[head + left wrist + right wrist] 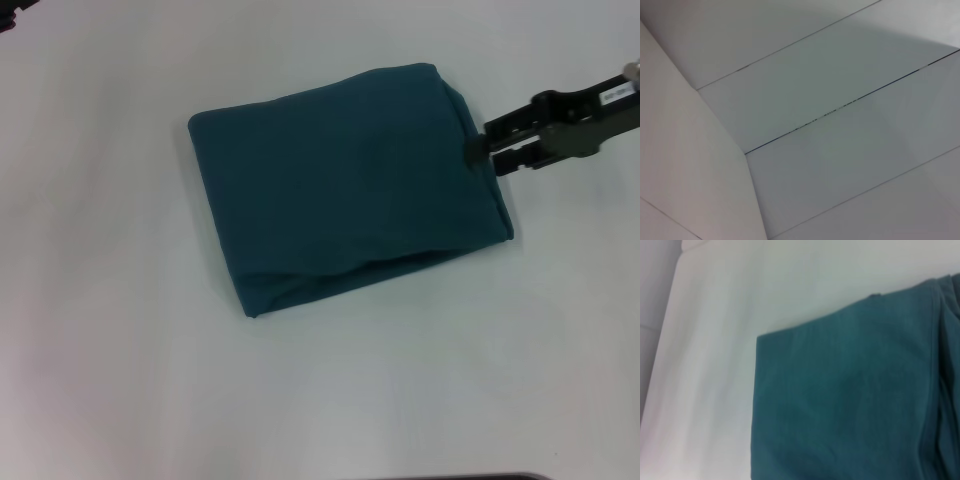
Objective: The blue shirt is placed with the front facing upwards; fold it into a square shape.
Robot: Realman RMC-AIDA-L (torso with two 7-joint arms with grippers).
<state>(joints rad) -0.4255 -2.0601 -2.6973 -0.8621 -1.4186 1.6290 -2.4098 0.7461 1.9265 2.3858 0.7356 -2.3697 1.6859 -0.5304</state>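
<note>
From the head, the shirt (345,185) is seen folded into a rough square on the table (110,380); the right gripper (478,150) sits at its right edge, jaws seemingly slightly apart. The left wrist shows only blank panels (840,150). The right wrist shows the shirt (850,400).

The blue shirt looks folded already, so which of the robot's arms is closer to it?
The right. The right gripper is at the blue shirt's right edge; the left gripper is just in the head view's top left corner, away from the shirt.
</note>
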